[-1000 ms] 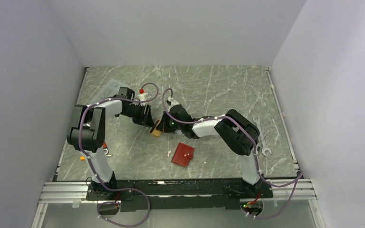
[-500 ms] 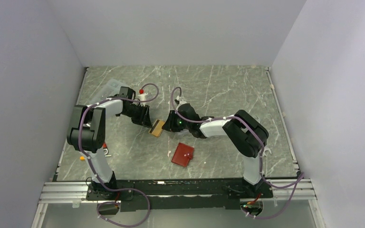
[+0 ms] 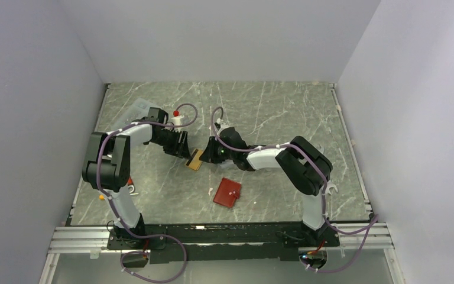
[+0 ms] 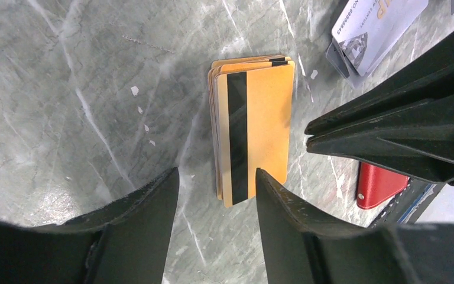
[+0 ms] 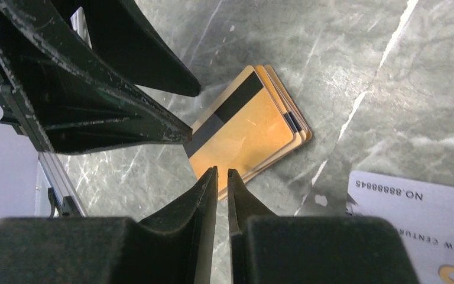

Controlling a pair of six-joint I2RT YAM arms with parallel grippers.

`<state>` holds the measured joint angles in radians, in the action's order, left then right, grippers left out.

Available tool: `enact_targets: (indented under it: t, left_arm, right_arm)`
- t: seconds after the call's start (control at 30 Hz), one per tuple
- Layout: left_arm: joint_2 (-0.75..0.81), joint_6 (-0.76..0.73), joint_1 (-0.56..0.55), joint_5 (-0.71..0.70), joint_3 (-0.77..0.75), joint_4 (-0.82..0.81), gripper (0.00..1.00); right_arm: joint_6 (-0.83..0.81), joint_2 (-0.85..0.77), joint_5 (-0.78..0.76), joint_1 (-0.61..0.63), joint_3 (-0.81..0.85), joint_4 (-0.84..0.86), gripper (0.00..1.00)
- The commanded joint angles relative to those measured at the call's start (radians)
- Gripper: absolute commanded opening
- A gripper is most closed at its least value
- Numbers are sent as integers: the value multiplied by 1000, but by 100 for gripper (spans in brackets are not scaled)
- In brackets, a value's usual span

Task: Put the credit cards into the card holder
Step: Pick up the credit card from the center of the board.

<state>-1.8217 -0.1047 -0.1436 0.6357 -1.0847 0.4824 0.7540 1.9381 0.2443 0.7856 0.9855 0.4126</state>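
Observation:
A stack of gold-orange credit cards (image 3: 195,159) with a dark stripe lies flat on the marble table, between my two grippers. My left gripper (image 4: 216,171) is open just left of the stack's near end (image 4: 254,124), with nothing between its fingers. My right gripper (image 5: 222,170) points at the stack's edge (image 5: 248,130). Its jaws stand a narrow slit apart, with the stack's edge showing between their tips. A silver-white credit card (image 5: 414,225) lies beside the right gripper. The dark-red card holder (image 3: 227,193) lies folded nearer the arm bases, away from both grippers.
Two wrenches (image 3: 326,174) lie at the right behind the right arm. A clear plastic box (image 3: 137,109) and a small red-capped white item (image 3: 177,115) sit at the back left. Small orange and metal bits (image 3: 129,188) lie by the left arm's base.
The right arm's elbow has swung right and its gripper has backed a little off the gold stack. The left arm and the cards have hardly moved.

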Motion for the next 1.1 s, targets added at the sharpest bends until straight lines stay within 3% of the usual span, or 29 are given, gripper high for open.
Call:
enact_targets:
  t: [0.0, 0.77, 0.9, 1.07]
  left_arm:
    - [21, -27, 2, 11, -12, 16, 58]
    - [-20, -16, 4, 47, 5, 7, 57]
    - [-20, -8, 4, 46, 18, -6, 49]
    - [-23, -11, 5, 51, 19, -5, 47]
  right_arm:
    - [3, 40, 4, -5, 57, 32, 13]
    - [-8, 164, 37, 26, 103, -12, 5]
    - [-3, 48, 40, -19, 69, -5, 22]
    - [-69, -18, 4, -64, 74, -69, 41]
